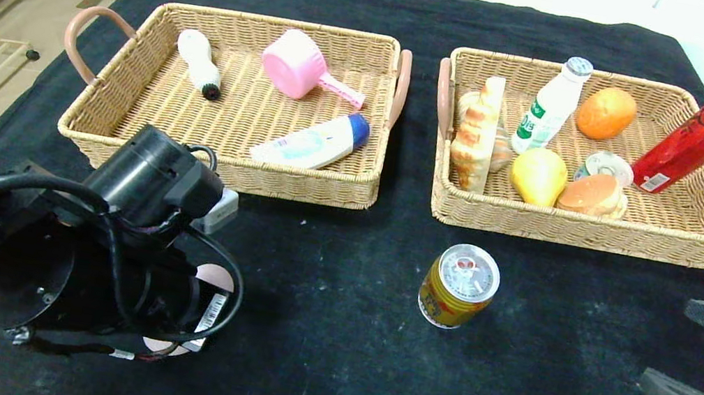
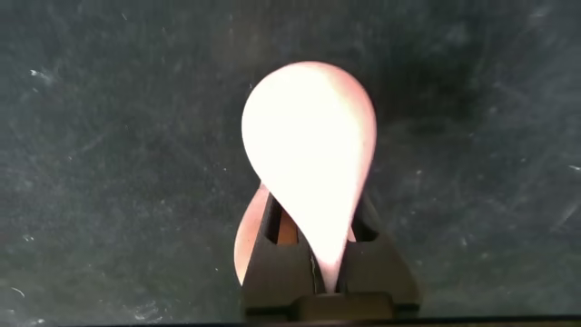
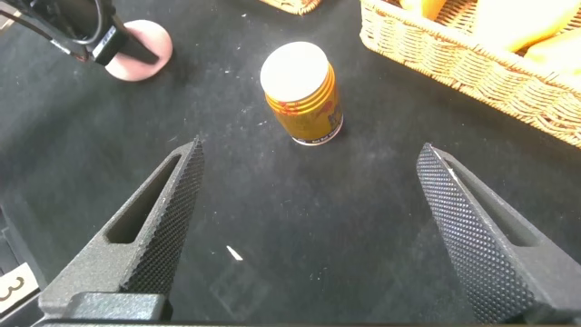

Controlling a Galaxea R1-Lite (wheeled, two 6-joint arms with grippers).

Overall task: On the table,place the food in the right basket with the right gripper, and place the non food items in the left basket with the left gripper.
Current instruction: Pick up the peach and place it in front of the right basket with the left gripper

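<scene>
Overhead head view; two close wrist views over the black table (image 1: 326, 363).

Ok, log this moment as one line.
left gripper: shut on pink puff, low over table | right gripper: open, facing yellow can | can still unsorted

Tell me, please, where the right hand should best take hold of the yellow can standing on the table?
Probably around the cylindrical side wall of the yellow can, at mid-height, coming from the robot's near right. It stands upright and alone on the black cloth, and the open right hand already faces it.
</scene>
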